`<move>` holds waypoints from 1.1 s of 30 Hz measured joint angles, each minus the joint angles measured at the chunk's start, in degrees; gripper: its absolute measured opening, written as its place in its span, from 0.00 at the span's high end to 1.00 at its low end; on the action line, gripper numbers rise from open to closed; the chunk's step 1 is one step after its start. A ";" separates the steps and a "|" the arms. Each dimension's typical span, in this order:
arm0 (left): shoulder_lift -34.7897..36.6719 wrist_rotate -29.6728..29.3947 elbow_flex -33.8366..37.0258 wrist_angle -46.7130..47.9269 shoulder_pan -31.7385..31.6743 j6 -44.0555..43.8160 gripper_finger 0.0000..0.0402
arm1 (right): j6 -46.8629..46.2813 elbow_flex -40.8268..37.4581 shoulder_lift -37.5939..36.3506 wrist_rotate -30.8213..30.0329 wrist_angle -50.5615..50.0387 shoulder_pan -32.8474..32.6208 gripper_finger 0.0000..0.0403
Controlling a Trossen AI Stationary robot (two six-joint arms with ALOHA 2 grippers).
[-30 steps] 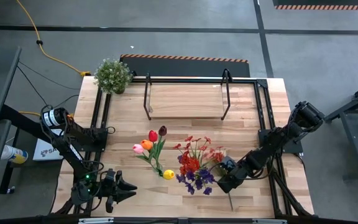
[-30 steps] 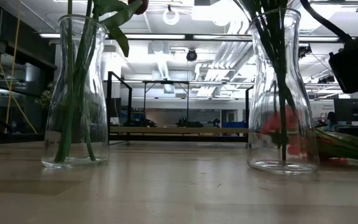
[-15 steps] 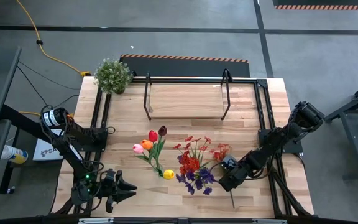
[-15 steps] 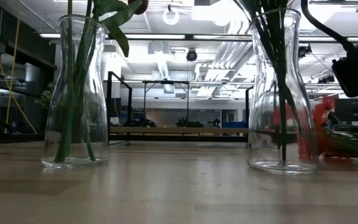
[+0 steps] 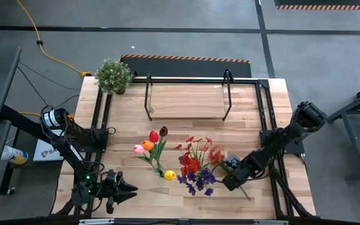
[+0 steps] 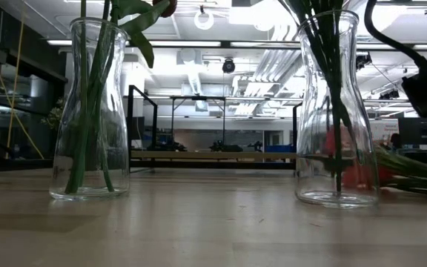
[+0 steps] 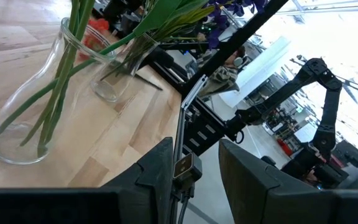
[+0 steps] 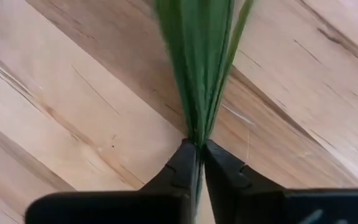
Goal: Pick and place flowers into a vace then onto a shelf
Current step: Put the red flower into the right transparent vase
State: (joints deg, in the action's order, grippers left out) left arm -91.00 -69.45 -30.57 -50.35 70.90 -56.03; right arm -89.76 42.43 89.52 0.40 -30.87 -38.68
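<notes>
Right gripper (image 5: 232, 176) was pinched shut on the green stem (image 8: 197, 81) of a red flower spray (image 5: 215, 154), low over the tabletop (image 5: 255, 119) just right of the right vase (image 6: 337, 111); in the right wrist view the fingers (image 8: 182, 171) met on the stem with almost no gap. Left gripper (image 5: 127, 189) waited well to the left of that vase, at the table's near edge, jaws partly apart and holding nothing.

Left of the right vase stood the left vase (image 6: 90, 111), carrying the tulips (image 5: 150, 142); the right vase carried red and purple sprays (image 5: 192, 169). Beyond both, toward the table's far edge, stood the shelf (image 5: 186, 100), its board bare. Bare planks lay between the vases and the shelf, and more to the right of the right vase up to the black side rail (image 5: 262, 119). A potted plant (image 5: 113, 75) sat at the far left corner, well apart from the vases.

From table height the blossoms in the vases were cut off at the upper border; only stems showed through the glass. The held spray showed there as a red blur behind and beside the right vase, its stem lying low. From above, the glass of both vases could hardly be made out
</notes>
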 joint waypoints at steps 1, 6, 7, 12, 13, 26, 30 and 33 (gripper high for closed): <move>0.00 0.00 0.00 0.00 0.01 0.00 0.59 | 0.00 0.00 0.00 -0.01 -0.14 -0.02 0.97; 0.00 0.00 0.00 0.00 -0.01 0.00 0.59 | -0.30 0.00 -0.03 -0.20 -0.37 0.07 0.98; 0.00 0.00 0.00 0.00 0.01 0.00 0.59 | -0.70 0.00 -0.03 -0.05 -0.59 0.21 0.98; 0.00 0.00 0.00 0.00 -0.01 0.00 0.59 | -2.36 0.02 -0.03 0.16 -1.99 0.50 0.99; 0.00 0.00 0.00 0.00 0.00 0.00 0.59 | -2.98 0.03 -0.03 0.36 -2.32 0.52 0.99; 0.00 0.44 0.00 0.00 -0.01 0.00 0.59 | -3.30 -0.43 -3.14 -0.48 -6.50 0.51 1.00; 0.00 1.56 0.00 -0.02 0.01 -0.27 0.59 | -4.75 -0.39 -7.64 -2.70 -11.52 0.54 1.00; 0.00 1.57 0.00 -0.02 -0.01 -0.91 0.59 | -5.31 -0.38 -11.84 -4.82 -14.53 0.50 1.00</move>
State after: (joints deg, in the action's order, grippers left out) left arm -91.00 -67.88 -30.57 -50.37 70.89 -56.94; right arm -95.07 42.05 77.68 -4.42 -45.40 -38.17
